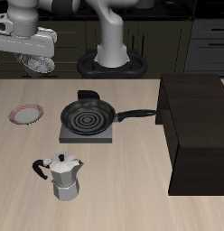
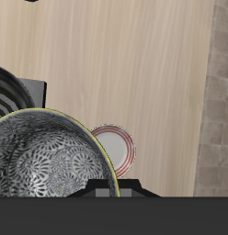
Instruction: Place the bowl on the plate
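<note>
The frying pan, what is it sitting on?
The black frying pan sits on a flat grey square stove plate. Only the plate's edges and corners show around the pan; its middle is covered, so I cannot tell what it looks like there.

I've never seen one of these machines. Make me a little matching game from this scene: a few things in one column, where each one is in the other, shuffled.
Things:
1. bowl
2. plate
3. frying pan
4. moka pot

Places:
a. on the stove burner plate
b. flat on the table, nothing on it
c. held in the air by the gripper
d. standing nearest the table's front edge

Pairs: 1-c, 2-b, 3-a, 4-d
</note>
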